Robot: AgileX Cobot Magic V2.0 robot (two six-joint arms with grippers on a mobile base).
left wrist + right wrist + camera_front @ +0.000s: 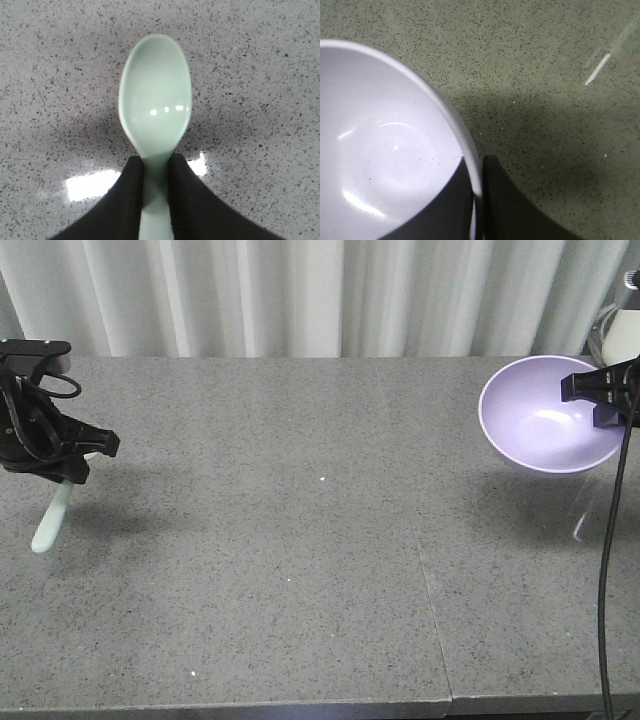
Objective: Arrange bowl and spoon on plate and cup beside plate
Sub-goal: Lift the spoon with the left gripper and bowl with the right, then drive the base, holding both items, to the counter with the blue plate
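At the left edge of the front view my left gripper (82, 452) is shut on the handle of the pale mint-green spoon (50, 518), which hangs slanting down above the table. The left wrist view shows the spoon (156, 100) bowl-up between the two black fingers (120, 200), and the gripper (156, 172) clamps its neck. At the far right my right gripper (600, 395) is shut on the rim of the lavender bowl (540, 420), held tilted above the table. In the right wrist view the bowl (385, 150) rim sits between the gripper (479, 180) jaws. The plate and cup are out of view.
A grey speckled table (300, 540) spans the view, with a seam (430, 590) running front to back right of centre. White curtains (320, 290) hang behind. A whitish object (622, 332) stands at the back right corner.
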